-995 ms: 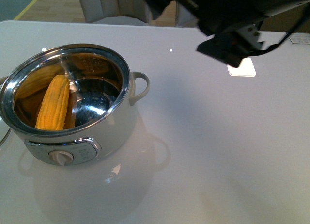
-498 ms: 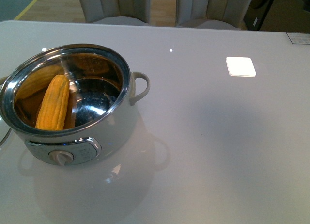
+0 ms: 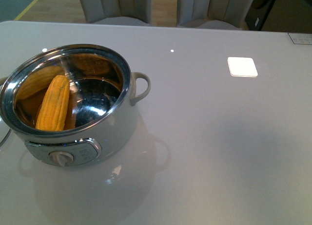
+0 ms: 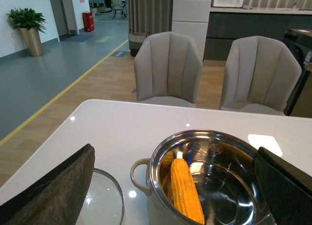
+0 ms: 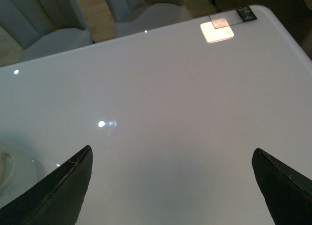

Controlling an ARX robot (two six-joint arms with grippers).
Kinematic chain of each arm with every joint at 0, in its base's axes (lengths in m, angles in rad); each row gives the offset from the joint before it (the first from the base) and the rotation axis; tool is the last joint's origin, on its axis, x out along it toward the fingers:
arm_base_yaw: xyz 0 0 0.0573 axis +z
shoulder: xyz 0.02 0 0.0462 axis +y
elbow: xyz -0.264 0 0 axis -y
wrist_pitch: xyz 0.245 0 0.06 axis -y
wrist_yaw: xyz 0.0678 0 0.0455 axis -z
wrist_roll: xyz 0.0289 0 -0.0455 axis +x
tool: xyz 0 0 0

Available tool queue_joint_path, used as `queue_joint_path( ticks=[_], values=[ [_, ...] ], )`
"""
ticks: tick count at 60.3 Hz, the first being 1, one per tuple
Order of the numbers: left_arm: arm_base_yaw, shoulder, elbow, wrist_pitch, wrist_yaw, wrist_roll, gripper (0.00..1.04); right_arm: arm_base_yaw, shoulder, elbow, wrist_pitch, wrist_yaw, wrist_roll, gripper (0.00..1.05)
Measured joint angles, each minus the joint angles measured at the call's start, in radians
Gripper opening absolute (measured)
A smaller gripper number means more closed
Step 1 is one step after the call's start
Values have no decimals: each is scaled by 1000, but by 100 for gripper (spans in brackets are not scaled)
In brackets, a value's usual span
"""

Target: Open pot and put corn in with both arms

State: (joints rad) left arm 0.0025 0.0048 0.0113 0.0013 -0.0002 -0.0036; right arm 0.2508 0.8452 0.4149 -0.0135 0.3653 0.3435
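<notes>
The white pot stands uncovered at the table's front left, its steel bowl showing. One yellow corn cob leans inside against the bowl's left wall. Neither arm shows in the front view. In the left wrist view the pot and the corn lie below my left gripper, which is open and empty, its fingers spread wide to either side. My right gripper is open over bare white table, holding nothing.
A glass lid lies flat on the table beside the pot's loop handle. A white square tag sits at the table's back right. Two beige chairs stand behind the far edge.
A second ago the right arm hung at the upper right of the front view; it has since left that view. Pot and corn have not moved.
</notes>
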Motion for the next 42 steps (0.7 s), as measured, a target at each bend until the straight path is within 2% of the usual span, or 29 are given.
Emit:
queue_joint_path(
  ticks=[9, 22, 31, 42],
  values=[
    [0, 0, 0, 0, 0, 0, 98, -40, -113, -42, -97, 11, 12, 96],
    [0, 0, 0, 0, 0, 0, 98, 45, -153, -46, -258, 39, 93, 96],
    [0, 0, 0, 0, 0, 0, 98, 95, -152, -47, -277, 63, 117, 96],
    [0, 0, 0, 0, 0, 0, 98, 102, -152, -48, -278, 65, 128, 96]
  ],
)
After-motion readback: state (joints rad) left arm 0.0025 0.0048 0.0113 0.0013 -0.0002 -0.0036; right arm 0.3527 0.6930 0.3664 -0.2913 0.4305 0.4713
